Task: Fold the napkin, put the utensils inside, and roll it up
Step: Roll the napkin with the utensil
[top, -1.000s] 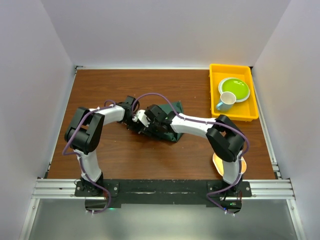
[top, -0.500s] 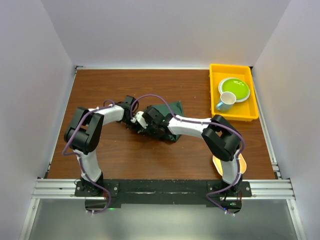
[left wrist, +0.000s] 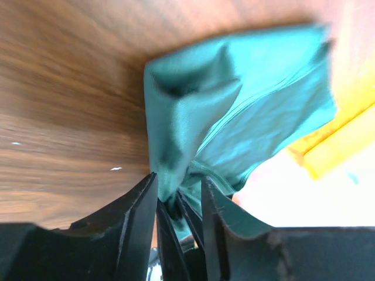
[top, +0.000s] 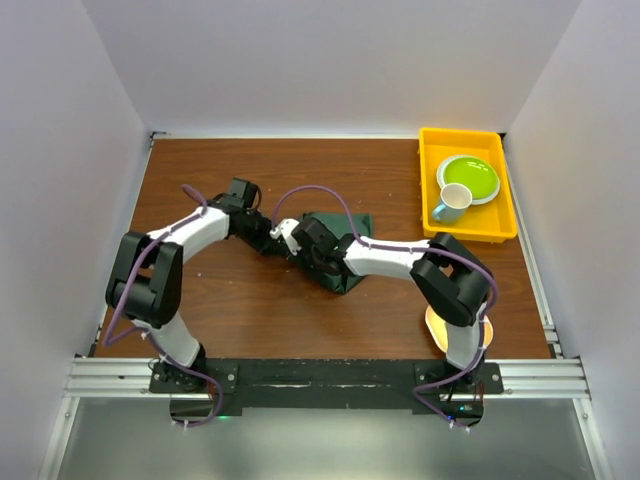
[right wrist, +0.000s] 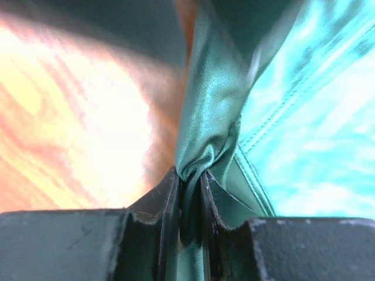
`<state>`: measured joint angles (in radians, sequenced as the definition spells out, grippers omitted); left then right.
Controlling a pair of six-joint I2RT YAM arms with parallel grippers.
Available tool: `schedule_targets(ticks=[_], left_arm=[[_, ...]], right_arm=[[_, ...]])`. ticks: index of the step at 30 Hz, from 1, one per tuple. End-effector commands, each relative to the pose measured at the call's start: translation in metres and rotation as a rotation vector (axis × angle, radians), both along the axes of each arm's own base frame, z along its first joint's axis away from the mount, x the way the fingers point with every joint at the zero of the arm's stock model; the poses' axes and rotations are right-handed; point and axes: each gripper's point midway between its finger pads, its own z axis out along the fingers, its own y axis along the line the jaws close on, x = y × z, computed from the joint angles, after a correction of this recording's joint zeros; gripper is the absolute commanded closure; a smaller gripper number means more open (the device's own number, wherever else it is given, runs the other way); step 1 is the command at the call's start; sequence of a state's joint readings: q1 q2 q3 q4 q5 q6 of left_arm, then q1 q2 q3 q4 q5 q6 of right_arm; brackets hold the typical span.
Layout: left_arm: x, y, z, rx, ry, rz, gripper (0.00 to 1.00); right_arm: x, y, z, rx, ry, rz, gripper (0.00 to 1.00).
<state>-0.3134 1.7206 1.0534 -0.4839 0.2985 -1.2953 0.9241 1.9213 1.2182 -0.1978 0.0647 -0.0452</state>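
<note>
Two end effectors were at the napkin (left wrist: pixel 252 99), a dark green, glossy cloth bunched mid-counter (top: pixel 230 170). My right end effector (right wrist: pixel 188 172) pinched a creased fold. My left end effector (left wrist: pixel 179 181) stood spread, cloth loose between.

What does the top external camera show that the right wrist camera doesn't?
Only the top external view: the left arm, the right arm, and the yellow tray holding a green plate and a cup. Only the right wrist view: the right gripper shut on a fold of the napkin, pinched tight between its jaws. Both: the green napkin bunched on the wooden table.
</note>
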Motion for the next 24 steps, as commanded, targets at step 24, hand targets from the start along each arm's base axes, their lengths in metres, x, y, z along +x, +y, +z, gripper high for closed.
schedule_targets(ticks=[24], left_arm=[[0.025, -0.034, 0.059, -0.118, -0.472, -0.38, 0.83]], right_arm=[[-0.051, -0.044, -0.042, 0.823, 0.965, -0.348, 1.0]])
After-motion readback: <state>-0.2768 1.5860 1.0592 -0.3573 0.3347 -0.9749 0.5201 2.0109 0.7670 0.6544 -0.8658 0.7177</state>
